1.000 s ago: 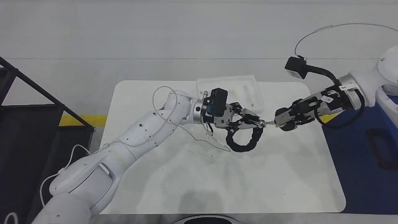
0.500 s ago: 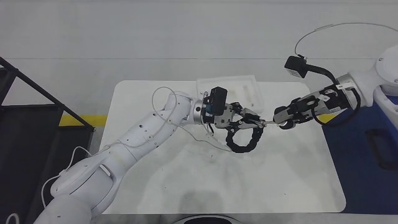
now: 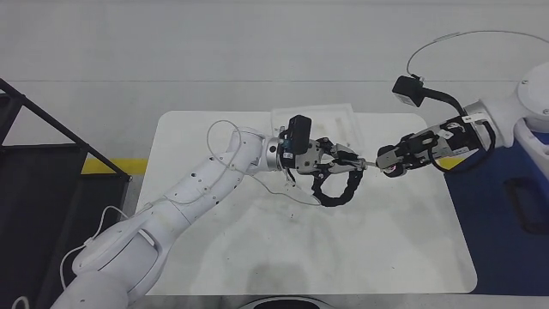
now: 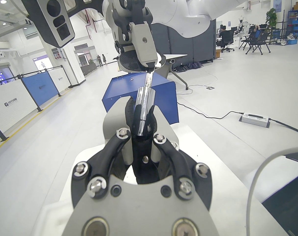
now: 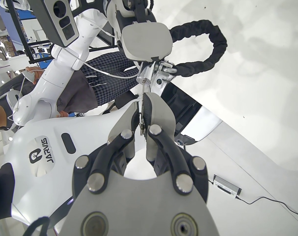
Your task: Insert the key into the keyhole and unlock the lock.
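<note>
The lock is a chrome cylinder [image 4: 144, 109] with a black padded cable loop [image 3: 336, 194] hanging from it. My left gripper [image 4: 140, 114] is shut on the cylinder and holds it above the table's middle [image 3: 358, 164]. My right gripper [image 5: 142, 103] is shut on the key's head, and the thin key blade [image 5: 142, 90] runs straight into the keyhole on the cylinder's end face [image 5: 144, 77]. In the top view the right gripper [image 3: 383, 160] faces the left gripper [image 3: 345, 158] tip to tip, joined by the key [image 3: 371, 165].
The white table [image 3: 257, 249] carries a clear plastic tray [image 3: 319, 120] at its back edge behind the grippers. A thin white cable [image 3: 225, 129] loops by the left arm. A black rack [image 3: 34, 163] stands off the table's left side, a blue surface [image 3: 506, 215] off its right.
Both grippers, joined by key and lock, have shifted slightly toward the table's far edge. Their grips are unchanged.
</note>
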Action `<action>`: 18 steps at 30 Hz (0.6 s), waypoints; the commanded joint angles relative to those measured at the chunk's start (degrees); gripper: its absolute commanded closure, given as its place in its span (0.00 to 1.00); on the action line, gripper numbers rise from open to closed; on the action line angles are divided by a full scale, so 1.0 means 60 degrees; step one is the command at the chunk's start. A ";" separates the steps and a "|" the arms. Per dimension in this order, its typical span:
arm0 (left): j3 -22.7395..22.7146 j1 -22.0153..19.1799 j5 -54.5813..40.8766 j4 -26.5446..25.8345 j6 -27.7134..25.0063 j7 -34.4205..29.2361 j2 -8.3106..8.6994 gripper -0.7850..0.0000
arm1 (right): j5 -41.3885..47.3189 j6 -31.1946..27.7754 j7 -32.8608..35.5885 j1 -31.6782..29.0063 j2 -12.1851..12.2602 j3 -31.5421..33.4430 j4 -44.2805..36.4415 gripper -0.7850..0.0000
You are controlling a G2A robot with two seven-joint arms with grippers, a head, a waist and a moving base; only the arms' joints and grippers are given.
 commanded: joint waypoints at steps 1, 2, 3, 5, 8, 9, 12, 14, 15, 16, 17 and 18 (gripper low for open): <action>-0.0034 0.0018 -0.0032 -0.0013 -0.0018 -0.0073 -0.0010 1.00 | -0.0079 0.0019 -0.0019 0.0022 -0.0007 -0.0033 -0.0011 1.00; -0.0056 0.0028 -0.0055 -0.0025 -0.0020 -0.0116 -0.0016 1.00 | -0.0106 0.0029 -0.0030 0.0037 -0.0013 -0.0051 -0.0018 1.00; -0.0079 0.0041 -0.0080 -0.0031 -0.0038 -0.0191 -0.0024 1.00 | -0.0155 0.0050 -0.0050 0.0058 -0.0019 -0.0083 -0.0021 1.00; -0.0115 0.0056 -0.0135 -0.0036 -0.0053 -0.0299 -0.0034 1.00 | -0.0199 0.0085 -0.0085 0.0089 -0.0025 -0.0121 -0.0022 1.00; -0.0176 0.0075 -0.0186 -0.0082 -0.0084 -0.0472 -0.0050 1.00 | -0.0336 0.0150 -0.0151 0.0159 -0.0028 -0.0208 -0.0036 1.00; -0.0196 0.0080 -0.0184 -0.0102 -0.0088 -0.0527 -0.0053 1.00 | -0.0343 0.0160 -0.0160 0.0182 -0.0029 -0.0236 -0.0033 1.00; -0.0264 0.0099 -0.0140 -0.0174 -0.0124 -0.0684 -0.0055 1.00 | -0.0403 0.0187 -0.0187 0.0268 -0.0025 -0.0347 -0.0019 1.00; -0.0307 0.0112 -0.0113 -0.0225 -0.0132 -0.0735 -0.0051 1.00 | -0.0417 0.0192 -0.0192 0.0309 -0.0021 -0.0413 0.0006 1.00; -0.0340 0.0122 -0.0084 -0.0264 -0.0163 -0.0768 -0.0046 1.00 | -0.0423 0.0194 -0.0194 0.0345 -0.0018 -0.0462 0.0013 1.00; -0.0367 0.0126 -0.0052 -0.0293 -0.0171 -0.0801 -0.0041 1.00 | -0.0437 0.0196 -0.0196 0.0373 -0.0016 -0.0501 0.0021 1.00; -0.0381 0.0132 -0.0036 -0.0315 -0.0191 -0.0820 -0.0038 1.00 | -0.0446 0.0200 -0.0200 0.0392 -0.0015 -0.0527 0.0023 1.00; -0.0418 0.0149 -0.0029 -0.0346 -0.0221 -0.0852 -0.0032 1.00 | -0.0459 0.0211 -0.0211 0.0433 -0.0013 -0.0575 0.0023 1.00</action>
